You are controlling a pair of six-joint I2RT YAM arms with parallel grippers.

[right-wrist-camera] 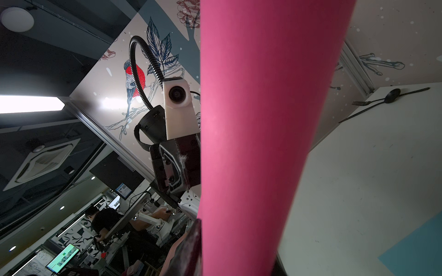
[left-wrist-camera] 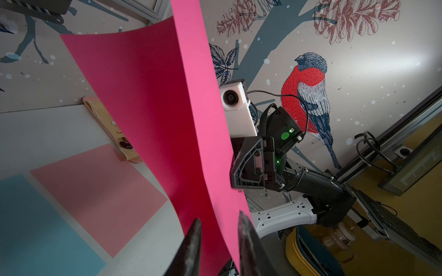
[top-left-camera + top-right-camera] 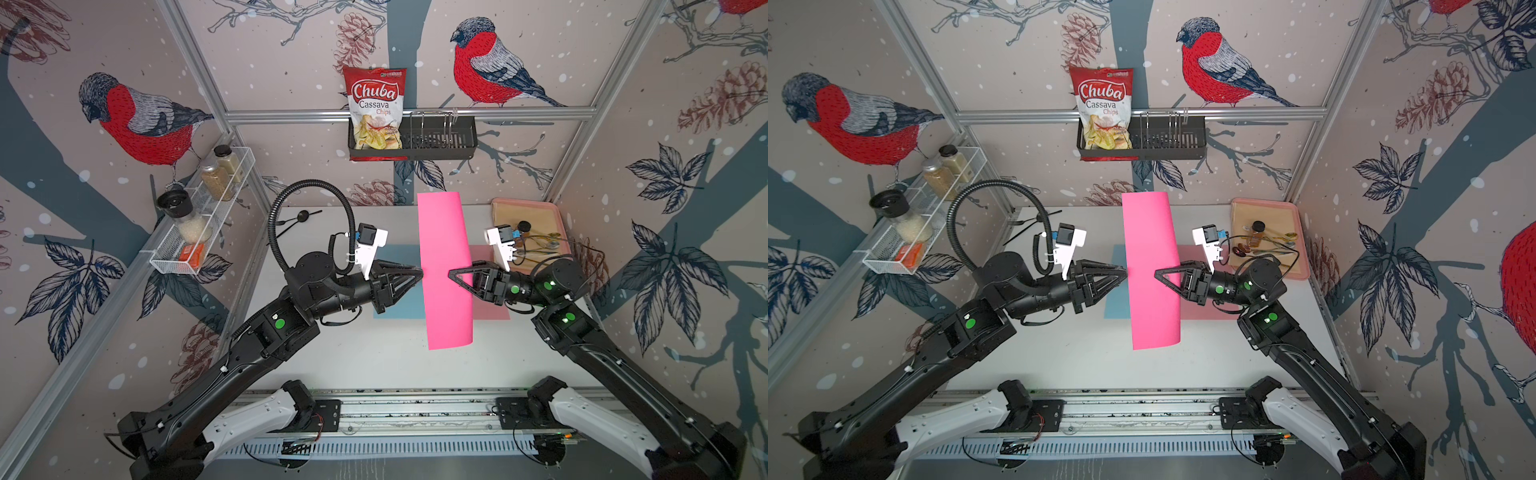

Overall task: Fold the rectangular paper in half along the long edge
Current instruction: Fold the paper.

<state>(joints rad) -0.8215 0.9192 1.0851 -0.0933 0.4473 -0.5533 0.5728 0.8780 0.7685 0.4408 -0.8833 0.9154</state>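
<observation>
1. Two dark fingertips (image 2: 192, 246) of the left gripper (image 2: 218, 243) fill the foreground of the left wrist view. They stand narrowly apart, and the pink paper (image 2: 167, 107) rises from between them. The sheet is bent into a deep trough, one leaf shadowed and one bright. Both leaves run down into this pincer, which stands partly open around them. A blue-and-pink mat (image 2: 95, 191) lies flat on the table, below the paper and clear of it.

2. In both top views the paper (image 3: 446, 266) hangs in the air above the mat (image 3: 395, 299), with its long edges running away from the robot and its near end bowed into an arch. The left gripper's tip meets the sheet's left long side over the blue half of the mat. The right gripper (image 3: 452, 274) reaches in from over the pink half, and its tip overlaps the paper's width.

3. In the right wrist view the paper's rounded outer bend (image 1: 251, 143) fills the middle. One dark finger (image 1: 191, 251) sits just beside it and the other is hidden behind the sheet. This pincer stands narrow around the bend, but whether it is squeezing cannot be told.

4. Judging from this, the long edges have been brought together in mid-air and the bend is still soft, with no crease yet. The next move probably calls for lowering the sheet onto the mat with its edges kept aligned, then pressing the bend flat along its whole length.
</observation>
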